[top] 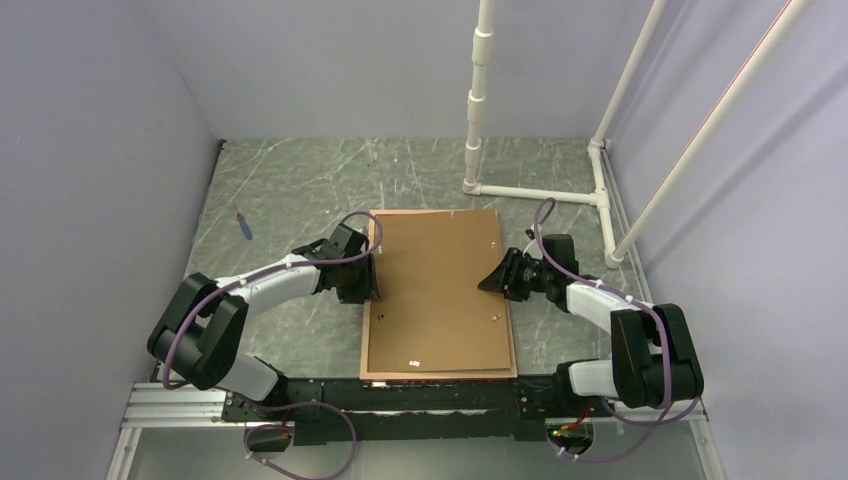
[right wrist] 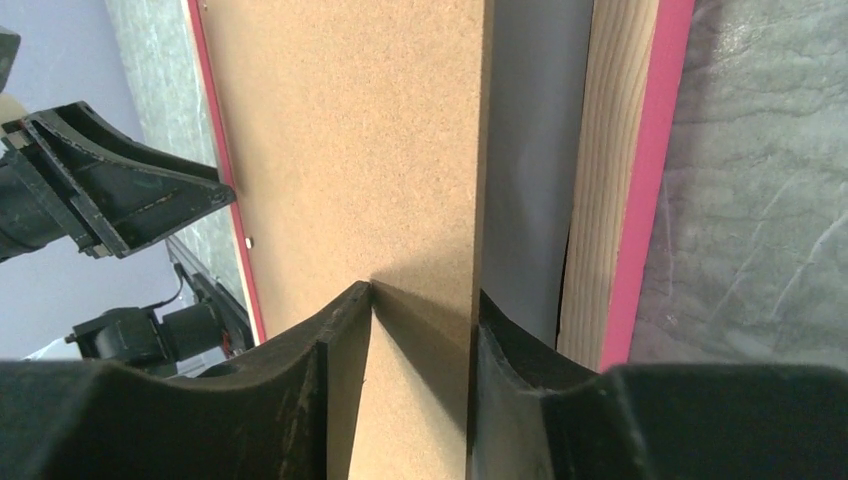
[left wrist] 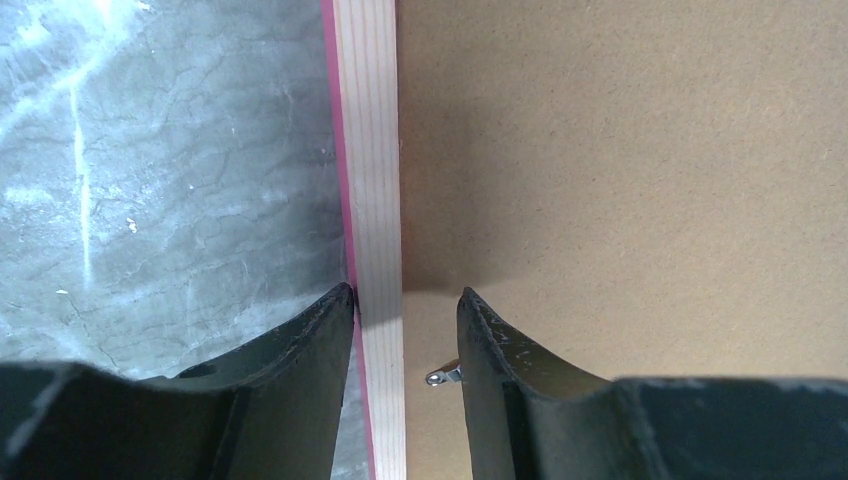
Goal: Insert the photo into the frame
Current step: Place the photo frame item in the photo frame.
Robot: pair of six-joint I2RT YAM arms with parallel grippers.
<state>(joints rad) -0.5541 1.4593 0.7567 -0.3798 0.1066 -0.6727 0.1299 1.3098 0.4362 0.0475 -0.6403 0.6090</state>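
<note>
The frame [top: 369,335] lies face down on the table, its pink edges showing round the brown backing board [top: 440,290] that covers it. My left gripper [top: 362,278] is open and straddles the frame's left rail [left wrist: 375,150]: one finger touches the pink outer edge, the other stands on the board [left wrist: 620,150] beside a small metal tab [left wrist: 445,375]. My right gripper [top: 497,275] is part open around the board's right edge [right wrist: 350,130], beside the frame's right rail [right wrist: 620,150]. The photo is hidden.
A blue screwdriver [top: 243,226] lies on the grey marbled table [top: 290,190] at the far left. A white pipe stand [top: 530,190] stands at the back right. Grey walls close in both sides. The left gripper also shows in the right wrist view [right wrist: 110,195].
</note>
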